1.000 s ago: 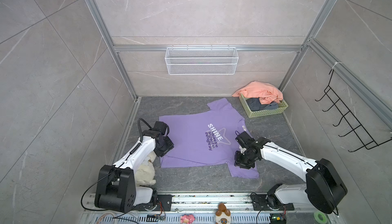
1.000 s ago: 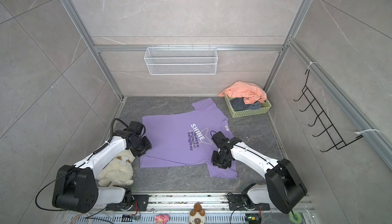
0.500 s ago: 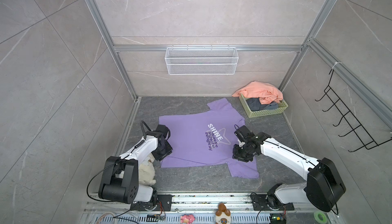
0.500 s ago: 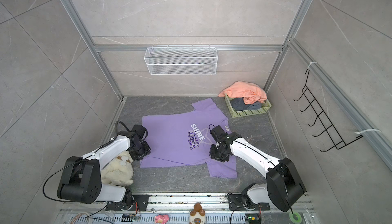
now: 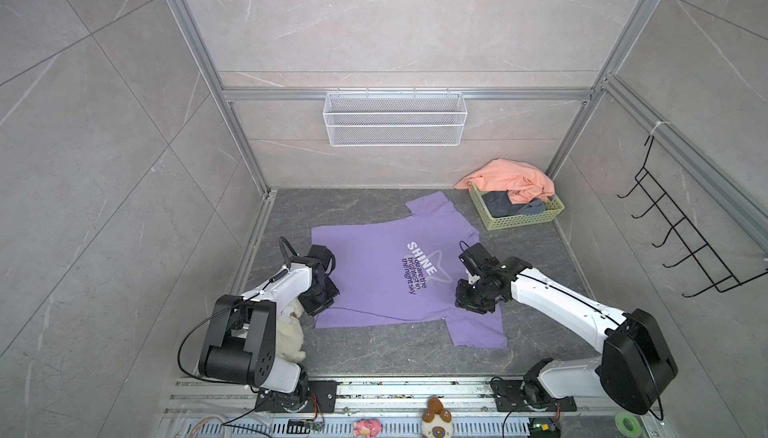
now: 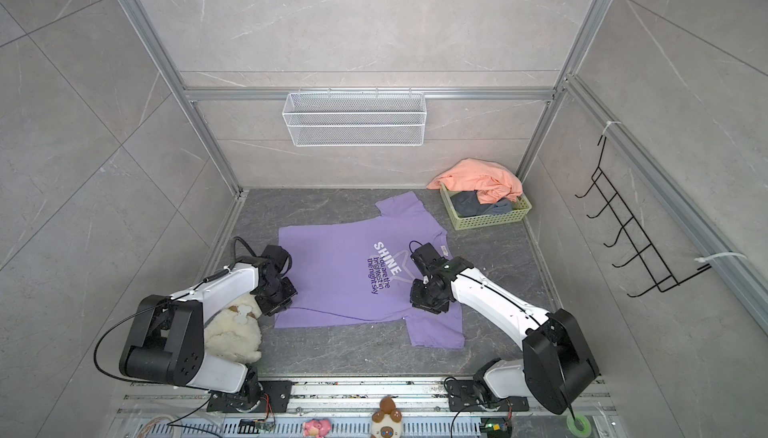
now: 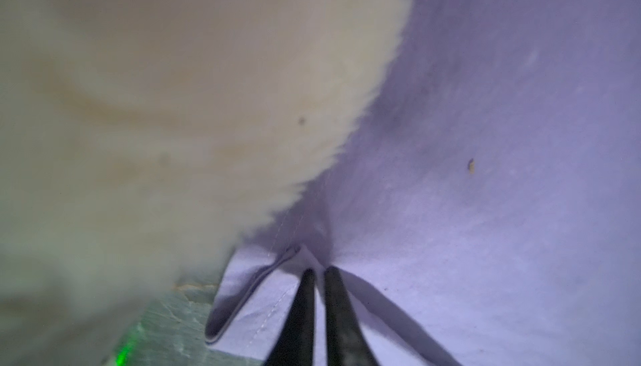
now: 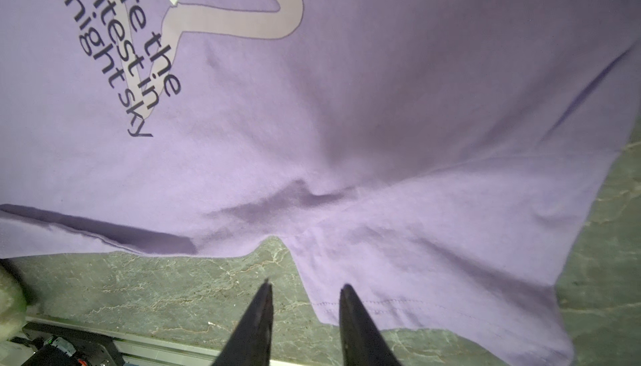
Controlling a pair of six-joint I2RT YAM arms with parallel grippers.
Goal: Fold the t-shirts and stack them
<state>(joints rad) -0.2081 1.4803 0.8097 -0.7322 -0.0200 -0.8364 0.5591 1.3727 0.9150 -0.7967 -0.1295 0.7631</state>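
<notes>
Looking at a lilac "SHINE" t-shirt (image 5: 374, 274) spread print-up in the middle of the grey stone-look table (image 5: 374, 357), collar toward the right side, hem toward the left, one sleeve pointing at the back wall and the other at the front rail. Got the left hand (image 7: 319, 272) clamped together on a little pucker of that tee right by the near hem corner, creases running straight into the fingertips in the left wrist view. Jammed up against the same corner: a fluffy cream plush dog (image 6: 232, 332), touching the tee's edge. Over on the other side, found the right hand (image 8: 307, 289) with fingers apart and gripping nothing, parked by the armpit of the near sleeve, one finger over bare table and one over sleeve cloth; can't tell whether either tip touches down. Back right corner: a pale green basket (image 5: 519, 220) with a salmon-orange t-shirt (image 5: 511, 180) draped over its rim and a slate-grey t-shirt (image 5: 507, 205) bunched inside. Also spotted a white wire basket (image 5: 395, 124) hanging on the back wall.
</notes>
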